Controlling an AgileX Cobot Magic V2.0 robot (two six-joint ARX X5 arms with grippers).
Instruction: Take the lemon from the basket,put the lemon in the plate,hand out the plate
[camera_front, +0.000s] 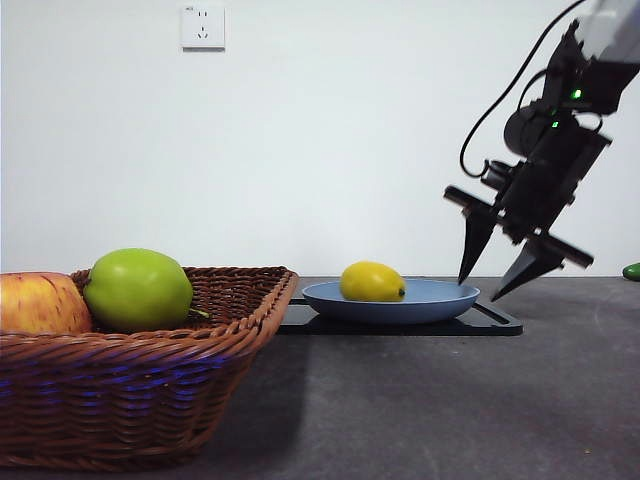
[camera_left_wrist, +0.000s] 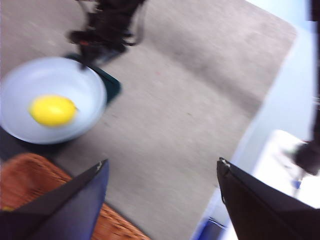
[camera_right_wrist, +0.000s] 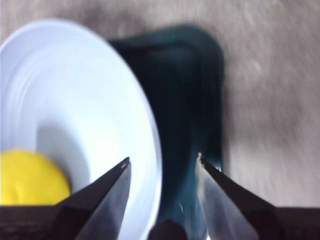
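- Grey, matte table is seen carrying everything, with a white wall and a socket behind it.
- Woven brown wicker forms the basket, which is set nearest the front camera; a green apple and a red-yellow apple are held in it, side by side and touching.
- Just beside the basket's far corner, a flat black tray is laid on the table.
- On that tray the light blue plate is set, upright and level.
- Inside the plate, toward the basket side, the yellow lemon is rested; it is no longer in the basket.
- The right gripper is held tilted above the plate's rim on the side away from the basket; its fingers are spread apart and astride the rim, one over the plate's inside and one over the tray, with nothing gripped.
- The left gripper is held above the basket's edge and the bare table, well apart from the plate; its fingers are spread wide and nothing is held between them.
- A small green thing is seen at the table's far edge, too cut off to be identified.
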